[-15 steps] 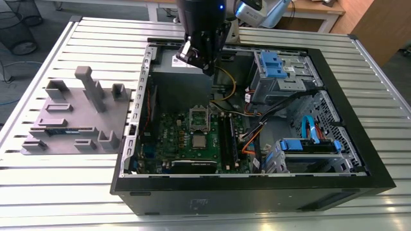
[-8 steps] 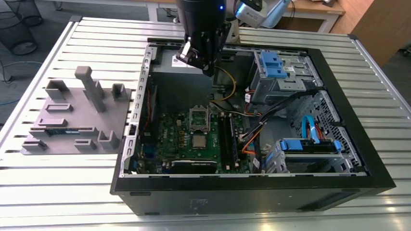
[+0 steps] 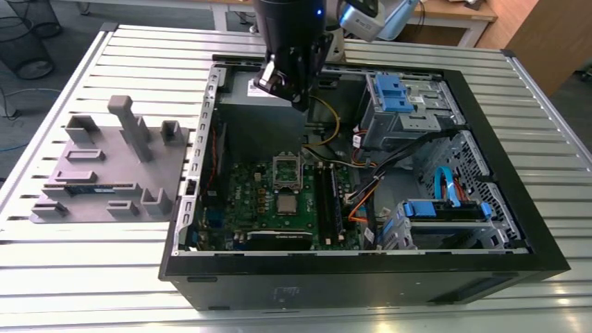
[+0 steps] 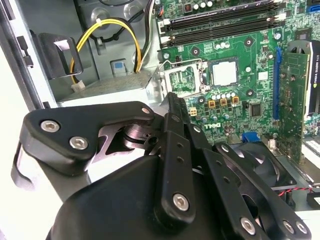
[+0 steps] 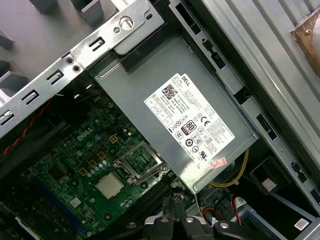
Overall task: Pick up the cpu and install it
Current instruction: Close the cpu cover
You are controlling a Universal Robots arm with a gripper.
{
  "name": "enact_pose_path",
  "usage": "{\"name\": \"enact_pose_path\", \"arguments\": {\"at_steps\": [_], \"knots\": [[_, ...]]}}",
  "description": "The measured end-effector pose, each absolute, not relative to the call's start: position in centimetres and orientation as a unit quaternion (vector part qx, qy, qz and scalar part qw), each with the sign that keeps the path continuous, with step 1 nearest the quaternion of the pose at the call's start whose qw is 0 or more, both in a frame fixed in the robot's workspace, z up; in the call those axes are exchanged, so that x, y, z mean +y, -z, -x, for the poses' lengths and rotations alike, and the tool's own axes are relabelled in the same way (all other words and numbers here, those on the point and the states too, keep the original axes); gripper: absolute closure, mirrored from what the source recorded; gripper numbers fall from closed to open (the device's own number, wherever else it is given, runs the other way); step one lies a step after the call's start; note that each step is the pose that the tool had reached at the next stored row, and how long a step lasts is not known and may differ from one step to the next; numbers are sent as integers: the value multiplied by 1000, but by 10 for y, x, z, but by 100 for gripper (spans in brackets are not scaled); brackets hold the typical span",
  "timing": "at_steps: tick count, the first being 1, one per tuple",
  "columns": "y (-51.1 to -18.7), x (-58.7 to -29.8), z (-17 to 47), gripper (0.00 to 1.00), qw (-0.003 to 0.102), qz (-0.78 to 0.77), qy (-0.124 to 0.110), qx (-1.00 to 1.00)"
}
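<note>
Above open case (image 3: 370, 276), gripper (image 3: 301, 105) closed (empty); cpu (image 3: 288, 203) lies on motherboard (image 3: 251, 198).

The exterior view stands high and well back, looking steeply down on the desk (image 3: 93, 277) and into the whole open computer case (image 3: 370, 281). The second wrist view looks close past the hand (image 4: 171, 100) down at the motherboard (image 4: 260, 65). The first wrist view faces down on the power supply (image 5: 150, 75) and the same motherboard, which all three views share.

cpu (image 4: 223, 73) on motherboard (image 4: 260, 60), beside socket frame (image 4: 183, 80)
</note>
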State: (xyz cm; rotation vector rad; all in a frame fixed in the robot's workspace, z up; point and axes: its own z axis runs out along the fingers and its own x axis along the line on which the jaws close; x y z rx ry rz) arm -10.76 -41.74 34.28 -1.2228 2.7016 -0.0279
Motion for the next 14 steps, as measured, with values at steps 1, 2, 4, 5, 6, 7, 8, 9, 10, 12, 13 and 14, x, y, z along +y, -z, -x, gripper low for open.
{"name": "enact_pose_path", "arguments": {"at_steps": [1,2,4,5,6,7,8,9,10,12,13,14], "knots": [[-343,-418,108,89,88,411,9,907],[-343,-418,108,89,88,411,9,907],[-343,-419,108,89,88,411,9,907],[-343,-420,108,89,88,411,9,907],[-343,-420,108,89,88,411,9,907],[-343,-421,108,89,88,411,9,907],[-343,-421,108,89,88,411,9,907],[-343,-421,108,89,88,411,9,907],[-343,-421,108,89,88,411,9,907],[-343,-422,108,89,88,411,9,907],[-343,-422,108,89,88,411,9,907],[-343,-422,108,89,88,411,9,907]]}}
